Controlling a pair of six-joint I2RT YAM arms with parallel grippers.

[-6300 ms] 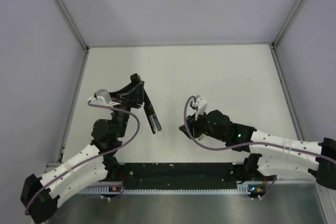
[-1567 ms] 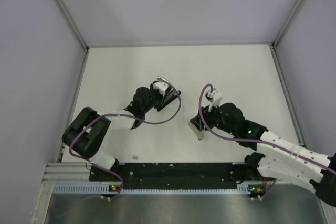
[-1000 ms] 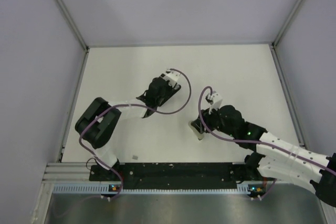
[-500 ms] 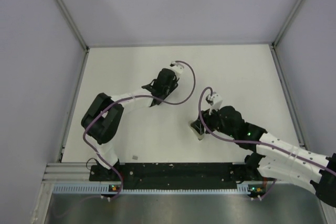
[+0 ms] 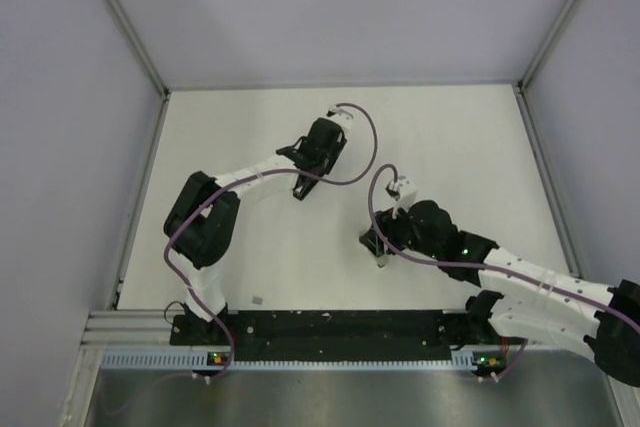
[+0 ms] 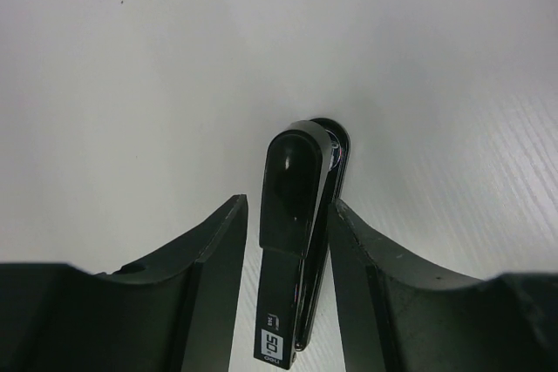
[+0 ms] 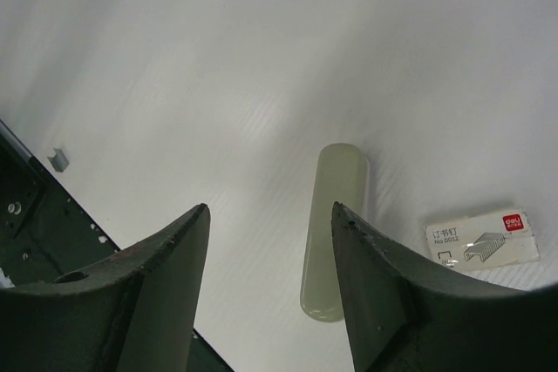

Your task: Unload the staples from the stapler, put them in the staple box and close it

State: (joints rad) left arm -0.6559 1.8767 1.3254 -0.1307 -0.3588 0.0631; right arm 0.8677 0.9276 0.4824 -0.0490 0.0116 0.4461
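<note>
Reaching far out over the middle of the white table, the left gripper was open above the stapler. The slim black body lay lengthwise below the gap, its rounded end pointing away from the wrist. One finger overlapped the stapler in my view, and a thin strip of table showed along its other side, but the pincer was not clamped on it. The right gripper hung with its fingers wide apart above a pale oblong bar, gripping nothing. A small staple box lay just beside that bar on the table.
</note>
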